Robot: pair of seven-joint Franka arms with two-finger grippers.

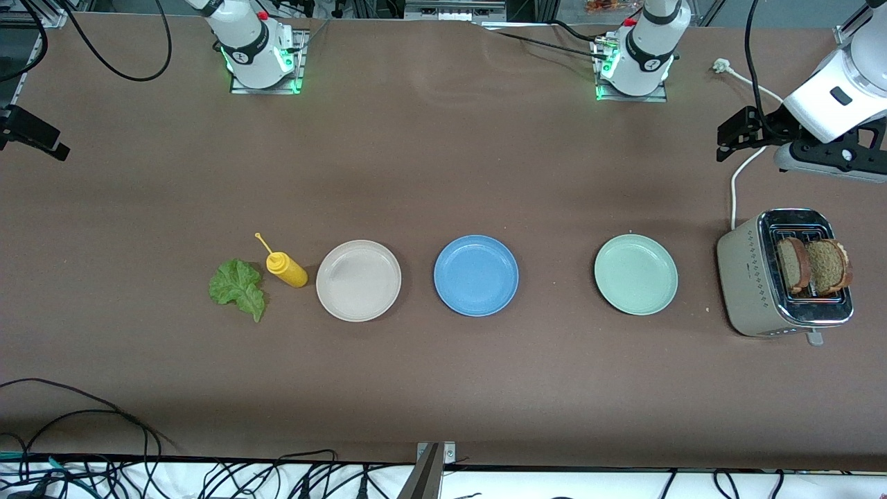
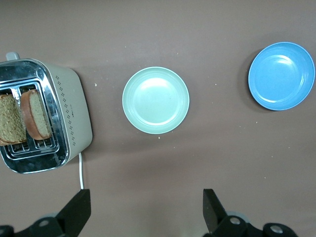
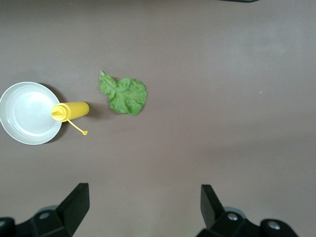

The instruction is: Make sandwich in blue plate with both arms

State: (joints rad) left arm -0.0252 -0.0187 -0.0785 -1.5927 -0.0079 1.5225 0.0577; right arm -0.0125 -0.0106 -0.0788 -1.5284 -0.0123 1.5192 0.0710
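The right gripper (image 3: 142,210) hung high over bare table at the right arm's end, fingers spread and empty. Under its camera lay the lettuce leaf (image 1: 238,287), with the yellow bottle (image 1: 285,269) just beside it and the beige plate (image 1: 358,280) next. The blue plate (image 1: 476,275) sat mid-table, nothing on it, well apart from both grippers. Then came the green plate (image 1: 635,274). The left gripper (image 2: 147,212) hung spread wide, empty, above the table near the toaster (image 1: 752,277), where two bread slices (image 1: 812,265) stood in the slots.
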